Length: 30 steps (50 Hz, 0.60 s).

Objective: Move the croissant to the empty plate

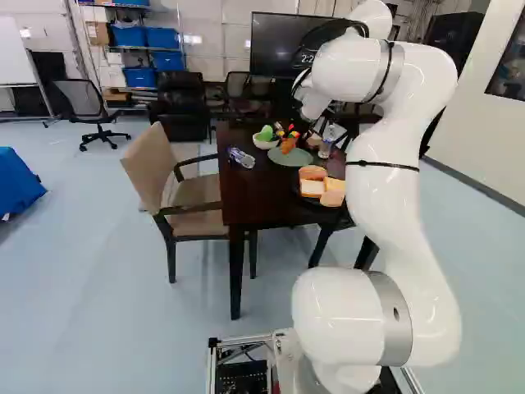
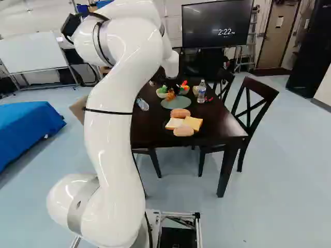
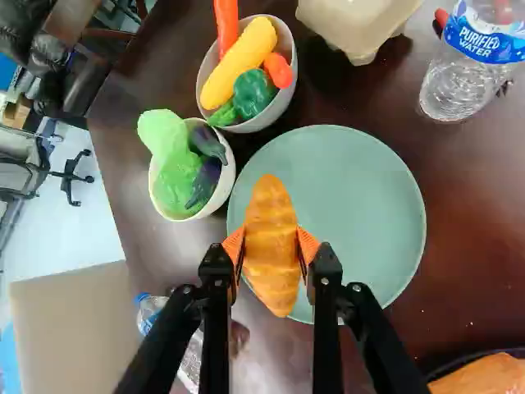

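The tool [image 2: 170, 93] is grasping the croissant [image 3: 271, 246], its orange pads [image 3: 307, 244] pressing on both sides. The croissant is lying lengthwise between the fingers, over the left part of the green plate [image 3: 353, 213], its near end reaching past the rim; whether it is touching the plate, I cannot tell.

Just beyond the plate, on its far left, one bowl [image 3: 221, 193] is holding green and purple pieces; beside it another bowl [image 3: 287, 94] is holding a yellow cob and orange and green pieces. A beige carton [image 3: 353, 29] is sitting on the far side, and an upright bottle [image 3: 459, 86] is standing to the right of it. Another bottle [image 2: 143, 104] is lying left of the plate. Nearer, a dark plate [image 2: 168, 127] is carrying bread slices [image 2: 193, 123] and rolls [image 2: 183, 130].

The dark worktop [image 2: 217, 124] is supporting all this, with a tan chair [image 1: 146, 164] standing to its left and dark chairs [image 2: 258, 93] to its right.
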Tool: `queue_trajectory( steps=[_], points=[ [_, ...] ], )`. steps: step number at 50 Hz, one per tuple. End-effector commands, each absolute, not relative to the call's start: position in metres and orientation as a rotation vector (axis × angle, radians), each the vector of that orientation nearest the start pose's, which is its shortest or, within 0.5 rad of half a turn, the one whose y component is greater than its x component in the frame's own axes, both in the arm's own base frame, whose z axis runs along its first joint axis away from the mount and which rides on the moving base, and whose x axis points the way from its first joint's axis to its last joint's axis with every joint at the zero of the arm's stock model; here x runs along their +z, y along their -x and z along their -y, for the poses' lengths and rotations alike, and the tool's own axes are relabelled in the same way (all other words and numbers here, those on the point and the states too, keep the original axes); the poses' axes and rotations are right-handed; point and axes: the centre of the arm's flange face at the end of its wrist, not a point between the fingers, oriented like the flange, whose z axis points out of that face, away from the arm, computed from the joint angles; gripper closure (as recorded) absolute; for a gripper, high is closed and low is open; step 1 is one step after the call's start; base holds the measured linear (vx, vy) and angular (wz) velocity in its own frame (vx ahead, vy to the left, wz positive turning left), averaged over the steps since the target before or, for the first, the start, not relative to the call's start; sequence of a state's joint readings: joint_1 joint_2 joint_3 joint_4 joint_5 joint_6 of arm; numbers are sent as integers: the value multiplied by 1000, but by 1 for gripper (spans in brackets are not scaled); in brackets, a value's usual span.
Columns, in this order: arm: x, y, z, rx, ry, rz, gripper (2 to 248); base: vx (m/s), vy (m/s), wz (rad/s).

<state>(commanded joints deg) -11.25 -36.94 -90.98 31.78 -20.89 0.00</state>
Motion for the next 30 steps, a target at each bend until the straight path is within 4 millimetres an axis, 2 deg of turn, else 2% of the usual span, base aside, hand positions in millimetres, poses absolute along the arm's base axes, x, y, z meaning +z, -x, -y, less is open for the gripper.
queue_trajectory(
  steps=[25, 30],
  points=[
    [441, -715, 124, -750, 2613, -894, 144, 0, 0, 0],
    [441, -715, 124, -750, 2613, -894, 144, 0, 0, 0]
  ],
)
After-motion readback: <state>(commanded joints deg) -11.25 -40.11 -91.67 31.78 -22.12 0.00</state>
